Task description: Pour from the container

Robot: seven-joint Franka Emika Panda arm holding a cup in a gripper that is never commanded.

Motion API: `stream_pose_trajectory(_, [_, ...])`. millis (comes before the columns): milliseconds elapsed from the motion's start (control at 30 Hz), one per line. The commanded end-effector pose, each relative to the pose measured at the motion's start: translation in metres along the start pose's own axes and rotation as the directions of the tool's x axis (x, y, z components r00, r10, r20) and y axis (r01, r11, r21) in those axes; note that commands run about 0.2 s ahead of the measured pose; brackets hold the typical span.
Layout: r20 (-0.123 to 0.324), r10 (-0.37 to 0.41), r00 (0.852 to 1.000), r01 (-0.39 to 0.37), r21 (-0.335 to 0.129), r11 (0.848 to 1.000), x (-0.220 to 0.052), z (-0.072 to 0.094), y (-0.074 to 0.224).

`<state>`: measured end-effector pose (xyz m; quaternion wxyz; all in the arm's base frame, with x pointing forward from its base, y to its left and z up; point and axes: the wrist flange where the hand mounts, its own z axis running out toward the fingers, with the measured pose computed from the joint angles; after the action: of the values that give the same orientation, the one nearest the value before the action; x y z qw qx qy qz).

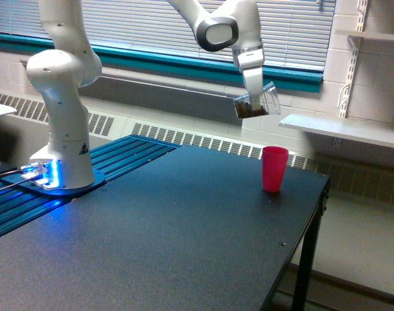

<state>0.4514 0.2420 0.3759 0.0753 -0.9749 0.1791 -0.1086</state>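
Observation:
My gripper [254, 92] is shut on the container [257, 103], a small clear plastic cup with dark brown grains in its lower end. The cup is tilted on its side and hangs high above the table, up and a little to the exterior view's left of the pink cup [274, 168]. The pink cup stands upright near the table's far right edge. No grains are falling that I can see.
The black table [184, 240] ends at its right edge close to the pink cup. The arm's white base [61, 129] stands at the exterior view's left on blue rails. A white shelf [339, 129] juts from the wall behind.

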Motion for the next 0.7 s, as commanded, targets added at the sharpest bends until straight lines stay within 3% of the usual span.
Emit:
stream_pose_trajectory(33, [0.039, -0.024, 0.999, 0.024, -0.01, 1.0, -0.009, 0.01, -0.003])
stream_pose_trajectory(700, [0.121, -0.028, 0.992, 0.037, -0.077, 0.996, -0.01, 0.034, -0.005])
